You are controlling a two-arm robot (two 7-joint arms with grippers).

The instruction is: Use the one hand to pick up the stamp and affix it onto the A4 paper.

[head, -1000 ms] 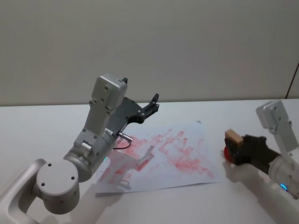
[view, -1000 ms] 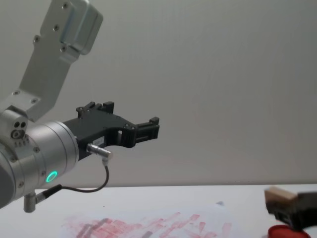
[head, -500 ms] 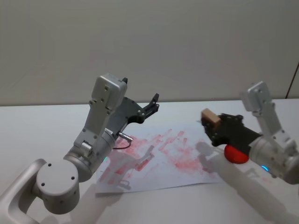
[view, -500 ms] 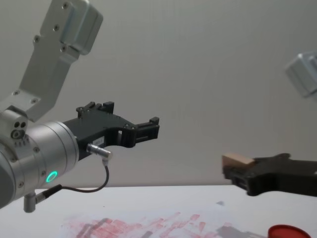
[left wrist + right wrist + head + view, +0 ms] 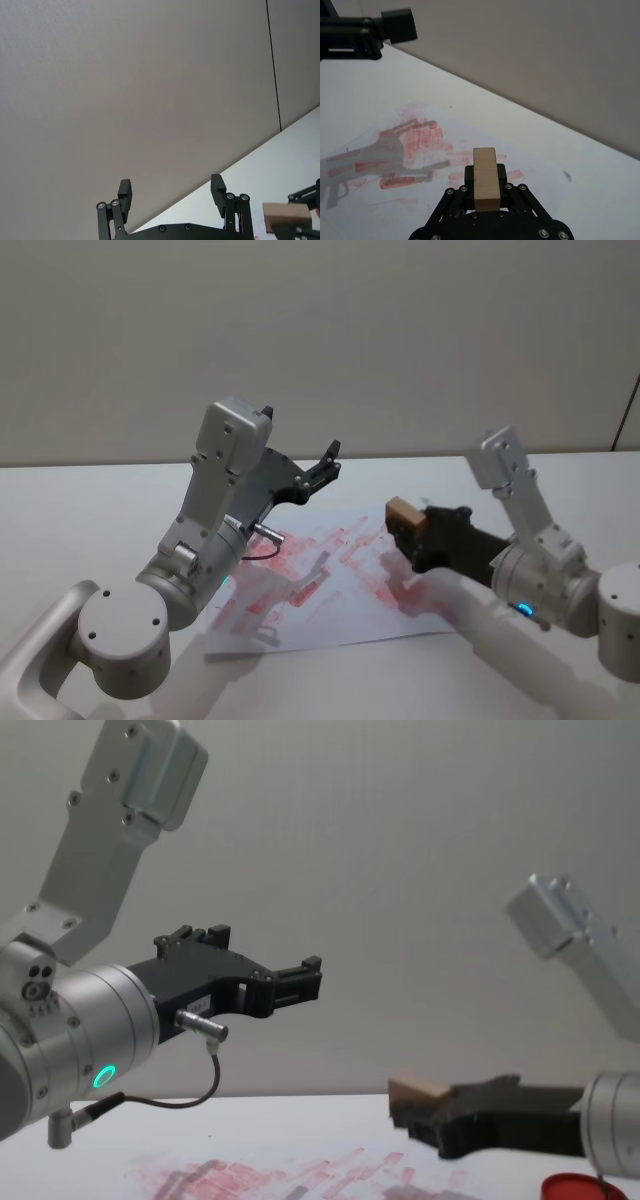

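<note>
The right gripper (image 5: 412, 532) reaches in from the right and hangs over the right half of the A4 paper (image 5: 335, 612), which lies flat on the white table (image 5: 80, 520) and is covered with smudgy red stamp marks. Its two black fingers are closed on the stamp (image 5: 485, 176), a light tan wooden block. In the right wrist view the block sits squarely between the fingers, one finger pressed on each long side, and its far end sticks out past both fingertips. In the chest view the stamp is at the very tip of the gripper, with its pale top above the black fingers. It is clear of the sheet there, with a gap beneath, and the gripper's shadow falls on the red marks below.

The left gripper (image 5: 171, 192) is held high over the far left part of the paper. Its fingers are spread wide with nothing between them.

A round red ink pad (image 5: 590, 1187) lies on the table on the right, below the right arm.
</note>
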